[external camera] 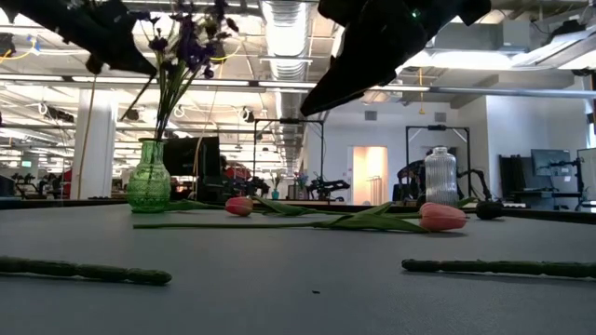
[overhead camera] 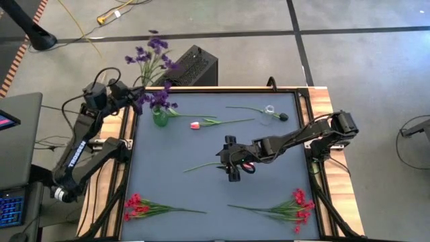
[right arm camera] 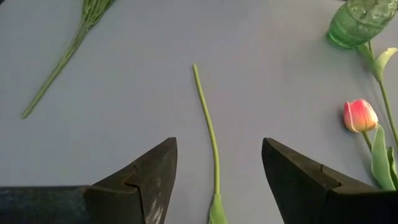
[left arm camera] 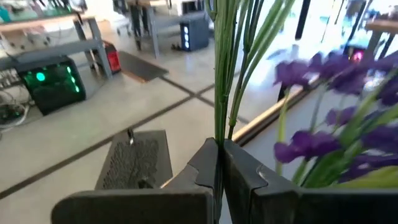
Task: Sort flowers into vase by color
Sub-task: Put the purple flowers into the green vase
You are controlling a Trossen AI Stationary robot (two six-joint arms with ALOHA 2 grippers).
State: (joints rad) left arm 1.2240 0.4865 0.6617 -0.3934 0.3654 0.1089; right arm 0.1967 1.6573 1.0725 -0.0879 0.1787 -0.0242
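Flowers lie spread over the grey counter: purple blooms stand in the green vase at upper left, one pink tulip just right of it, red sprays at lower left and lower right. White lettering runs along the left arm, too small to read. The left gripper pinches purple-flower stems between closed fingers. The right gripper, fingers wide, hovers mid-frame over a second tulip's stem, holding nothing.

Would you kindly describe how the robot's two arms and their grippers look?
Both arms are black, jointed and slim, with loose black cables looping along them. The left arm carries white lettering down its link. The left gripper and right gripper have chunky, matte dark-grey fingers with angular, wedge-shaped tips.
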